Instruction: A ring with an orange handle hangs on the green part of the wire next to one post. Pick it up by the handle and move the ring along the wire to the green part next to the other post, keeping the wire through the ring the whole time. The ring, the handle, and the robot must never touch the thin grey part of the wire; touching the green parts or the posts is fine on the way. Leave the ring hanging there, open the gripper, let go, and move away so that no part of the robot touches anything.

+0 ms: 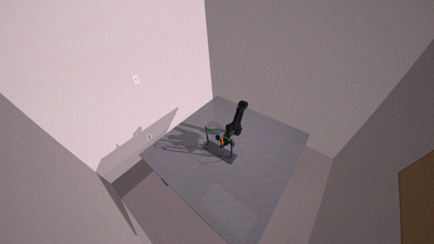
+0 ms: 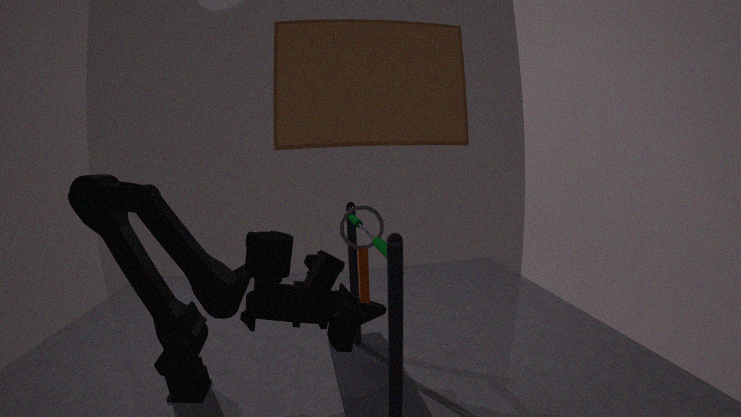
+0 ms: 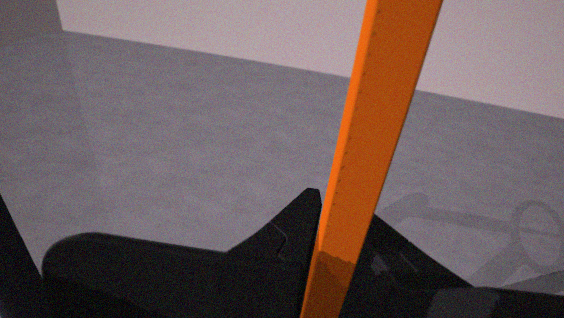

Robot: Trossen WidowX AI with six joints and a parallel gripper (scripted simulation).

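Wire transfer in hand; black gripper (image 1: 221, 146) (image 2: 371, 307) (image 3: 324, 203) clamps orange bar handle (image 1: 222, 141) (image 2: 363, 274) (image 3: 385, 110). Next: ease round grey ring (image 1: 220, 137) (image 2: 361, 207) toward dark post (image 1: 231, 148) (image 2: 395, 320), 4 o'clock in top view, off thin grey wire (image 2: 366, 231).

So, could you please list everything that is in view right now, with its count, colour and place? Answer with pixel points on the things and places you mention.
ring: one, pale grey, around the wire (image 2: 366, 231) between the posts
handle (image 1: 222, 141) (image 2: 363, 274) (image 3: 380, 120): one, orange, below the ring (image 1: 220, 135) (image 2: 341, 234)
green parts: two, green, at the wire's ends
posts: two, dark grey, upright on the base
base (image 1: 217, 151): one, dark grey, on the table
table (image 1: 261, 169): one, grey, under everything
board (image 2: 370, 82): one, brown, on a wall
wall plates: two, white, on the pale wall
arm (image 1: 239, 116) (image 2: 176, 238): one, black, on the table
gripper (image 2: 366, 306) (image 3: 324, 203): one, black, shut on the handle
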